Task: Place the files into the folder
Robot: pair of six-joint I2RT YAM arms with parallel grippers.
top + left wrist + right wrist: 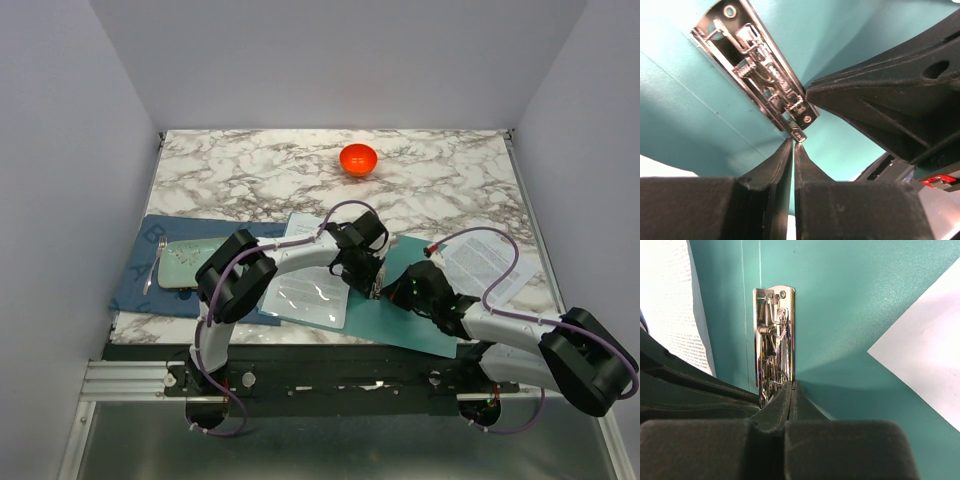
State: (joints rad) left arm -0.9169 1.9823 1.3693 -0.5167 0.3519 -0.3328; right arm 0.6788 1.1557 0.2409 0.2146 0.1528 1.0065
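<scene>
The teal folder lies open on the table, its clear sleeve spread to the left. Its metal clip runs along the spine. My left gripper is closed to a thin slit, with the end of the clip lever right at its tips. From the other side my right gripper is shut with nothing in it, its tips against the near end of the clip. The files, printed white sheets, lie on the table right of the folder. Another printed sheet shows behind the sleeve.
An orange bowl sits at the back of the marble table. A dark blue mat at the left carries a pale green tray and a utensil. The right arm's black body fills the right of the left wrist view.
</scene>
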